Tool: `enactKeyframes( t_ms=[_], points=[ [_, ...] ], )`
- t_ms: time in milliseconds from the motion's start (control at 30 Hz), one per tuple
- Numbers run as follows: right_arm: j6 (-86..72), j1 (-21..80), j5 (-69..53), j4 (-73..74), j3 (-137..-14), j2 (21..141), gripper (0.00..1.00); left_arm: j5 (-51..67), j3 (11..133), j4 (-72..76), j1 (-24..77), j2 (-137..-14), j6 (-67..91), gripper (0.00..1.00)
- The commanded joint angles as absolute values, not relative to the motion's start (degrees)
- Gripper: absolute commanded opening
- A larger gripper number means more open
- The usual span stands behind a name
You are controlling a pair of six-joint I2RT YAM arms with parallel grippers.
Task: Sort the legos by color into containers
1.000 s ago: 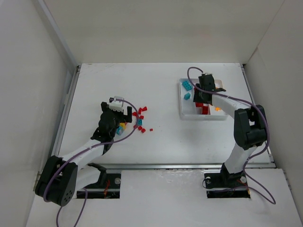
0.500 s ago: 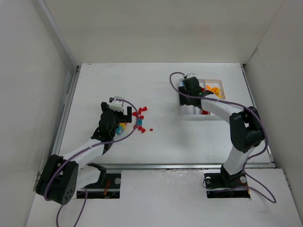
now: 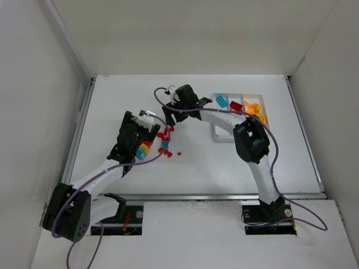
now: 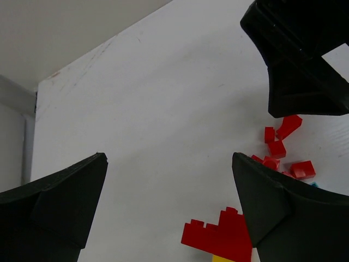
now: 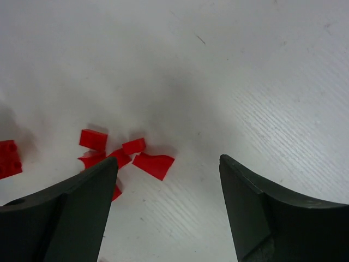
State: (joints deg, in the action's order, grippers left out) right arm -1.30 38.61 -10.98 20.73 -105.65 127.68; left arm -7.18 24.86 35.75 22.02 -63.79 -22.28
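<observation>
Got the left gripper (image 3: 150,126) spread wide and empty, raised well above the white table (image 3: 112,101) at the left edge of the loose pile of small plastic lego pieces (image 3: 164,140): mostly red, some teal-blue, a yellow bit. Seeing in the left wrist view a stacked red brick (image 4: 218,236) low between its fingers (image 4: 65,202), plus small red pieces (image 4: 281,147) just past the right-hand one. Got the right gripper (image 3: 168,116) reached across to the same pile, released, nothing pinched, with a cluster of curved red pieces (image 5: 122,155) lying beside one finger (image 5: 76,213). The two grippers don't touch. Have the shallow white plastic tray (image 3: 222,138) well off to the right: teal pieces (image 3: 222,101) in the left compartment, red ones (image 3: 235,106) in the middle, orange-yellow ones (image 3: 255,109) in the right.
</observation>
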Motion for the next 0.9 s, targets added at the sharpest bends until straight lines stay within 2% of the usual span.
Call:
enactKeyframes(
  t_ms=[0, 133, 400, 600, 867],
  points=[
    [-0.3, 38.9, -12.0, 26.1, -110.1, 128.8, 0.81, -5.1, 28.4, 32.7, 21.8, -62.8, -29.7, 0.96],
    [-1.3, 40.3, -8.0, 25.5, -108.0, 128.8, 0.77, -5.1, 29.0, 26.8, 21.8, -63.8, -25.7, 0.95],
    [-1.8, 43.9, -5.9, 24.4, -106.1, 129.8, 0.72, -5.1, 29.0, 25.3, 21.8, -63.8, -21.6, 0.95],
    [-3.6, 44.5, -0.9, 23.0, -105.5, 129.6, 0.58, -5.1, 28.5, 25.3, 21.8, -63.3, -21.6, 0.95],
    [-4.3, 44.5, -0.8, 21.3, -103.5, 127.7, 0.58, -5.1, 27.4, 25.3, 21.8, -62.8, -20.6, 0.95]
  ],
)
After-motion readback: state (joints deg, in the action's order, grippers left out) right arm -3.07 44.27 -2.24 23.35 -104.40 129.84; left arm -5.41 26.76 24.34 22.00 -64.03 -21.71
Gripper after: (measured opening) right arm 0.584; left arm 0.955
